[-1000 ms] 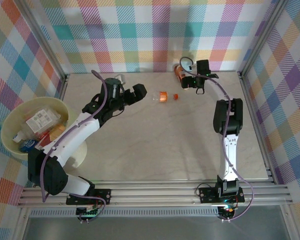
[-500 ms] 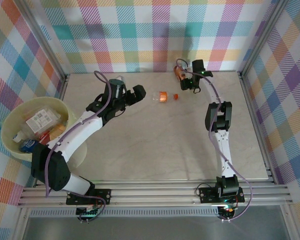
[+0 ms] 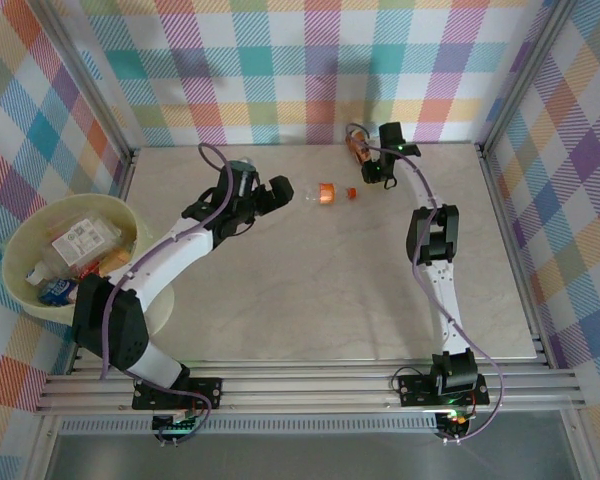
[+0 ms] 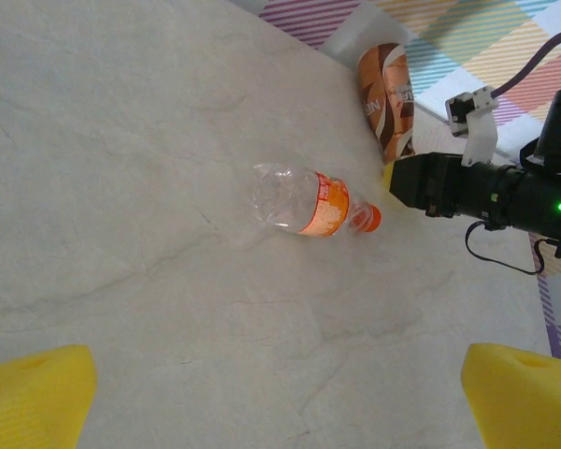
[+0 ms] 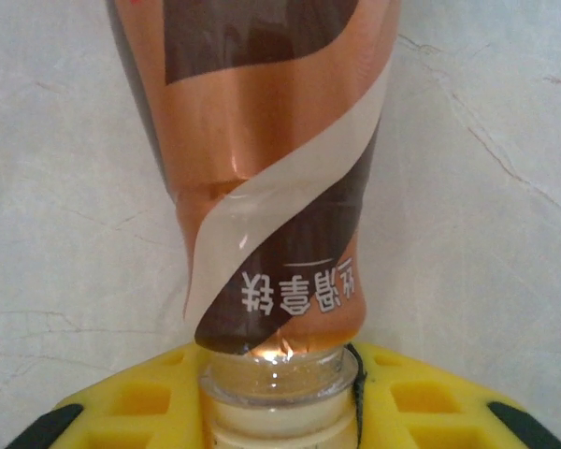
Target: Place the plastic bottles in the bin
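A clear bottle [image 3: 320, 193] with an orange label and cap lies on the table at the far middle; the left wrist view shows this clear bottle [image 4: 304, 201] ahead of my fingers. My left gripper [image 3: 270, 195] hangs just left of it, open, its yellow fingertips [image 4: 33, 398] wide apart with nothing between them. By the back wall lies a bottle with a brown and orange label [image 3: 358, 150]. My right gripper [image 3: 378, 165] is shut on its neck [image 5: 276, 388]. The pale yellow-green bin [image 3: 20, 240] at the far left holds several bottles [image 3: 80, 240].
Metal frame rails [image 3: 510, 230] and checkered walls bound the marble tabletop [image 3: 310, 290]. The bin overhangs the table's left edge. The right arm's black body and cable [image 4: 505, 192] stretch beside the brown bottle [image 4: 388, 94].
My right gripper has shut on the brown-labelled bottle's neck after shifting slightly left. My left gripper has moved lower, still open.
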Tool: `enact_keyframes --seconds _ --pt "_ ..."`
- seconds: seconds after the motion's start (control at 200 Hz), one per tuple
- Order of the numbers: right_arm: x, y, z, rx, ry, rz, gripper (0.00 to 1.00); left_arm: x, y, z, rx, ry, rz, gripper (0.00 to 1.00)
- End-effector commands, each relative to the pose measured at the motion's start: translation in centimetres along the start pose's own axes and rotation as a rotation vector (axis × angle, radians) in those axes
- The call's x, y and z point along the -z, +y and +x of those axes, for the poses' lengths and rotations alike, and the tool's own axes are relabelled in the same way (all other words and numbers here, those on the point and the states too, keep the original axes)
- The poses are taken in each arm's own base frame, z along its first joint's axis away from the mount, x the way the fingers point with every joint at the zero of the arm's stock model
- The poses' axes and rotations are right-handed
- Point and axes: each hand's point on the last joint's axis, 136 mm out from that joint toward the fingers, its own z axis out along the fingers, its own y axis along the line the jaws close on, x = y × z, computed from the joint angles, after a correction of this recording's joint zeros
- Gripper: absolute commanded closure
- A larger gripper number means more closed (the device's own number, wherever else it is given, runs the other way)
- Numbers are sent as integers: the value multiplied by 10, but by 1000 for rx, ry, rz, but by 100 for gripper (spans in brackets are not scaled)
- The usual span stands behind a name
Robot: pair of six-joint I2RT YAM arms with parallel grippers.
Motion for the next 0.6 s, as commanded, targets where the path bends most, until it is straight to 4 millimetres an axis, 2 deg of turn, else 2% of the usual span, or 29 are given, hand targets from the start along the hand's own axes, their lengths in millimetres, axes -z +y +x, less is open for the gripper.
enact_keyframes --seconds 0.0,0.105,0.235,0.295,0.43,0.595 --pt "18 13 -9 9 -30 -44 73 0 -12 1 -21 11 41 0" --pt "46 17 -12 -14 -51 -53 78 -2 -22 4 -19 30 93 0" --pt "93 31 -8 -47 -115 -88 81 -1 -42 9 -12 46 179 0" --pt "113 35 1 -63 -138 -91 82 -2 -51 13 2 53 221 0" --pt "151 46 36 -142 -132 -113 84 -4 -70 21 43 80 322 0" --pt "199 83 73 -232 -150 -281 85 -10 -100 34 74 135 447 0"
